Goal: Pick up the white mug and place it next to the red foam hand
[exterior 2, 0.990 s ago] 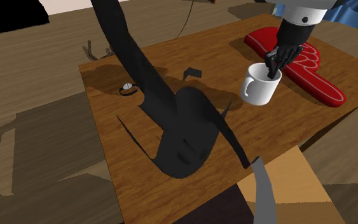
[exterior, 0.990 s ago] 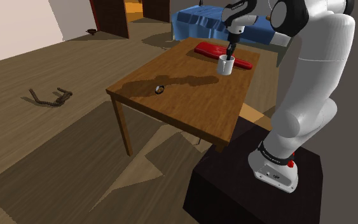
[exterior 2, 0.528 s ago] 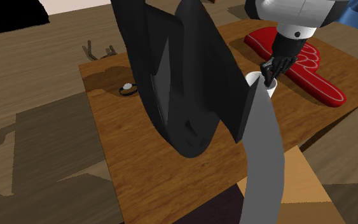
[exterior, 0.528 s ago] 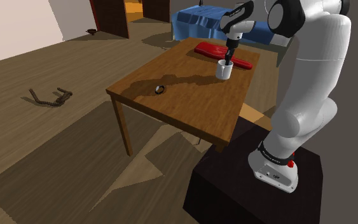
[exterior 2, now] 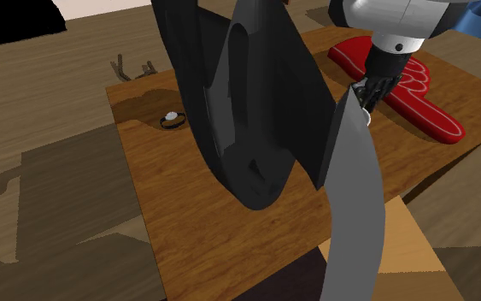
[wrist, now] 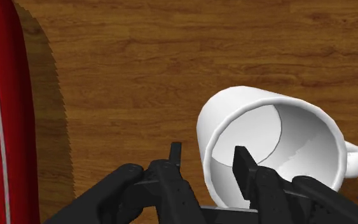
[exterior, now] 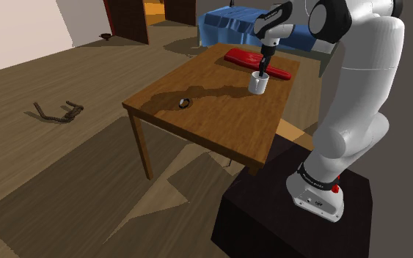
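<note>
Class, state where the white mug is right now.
In the shoulder view the white mug stands on the table, upper right, beside the red foam hand, under the gripper.

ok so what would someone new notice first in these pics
The white Franka arm towers at the shoulder view's right, its black end effector straddling the wall of a white handled mug, one finger inside, one outside. A flat red foam hand lies beside it on the brown wooden table. In the second exterior view a big black shape, probably the arm up close, hides the table's middle.
</note>
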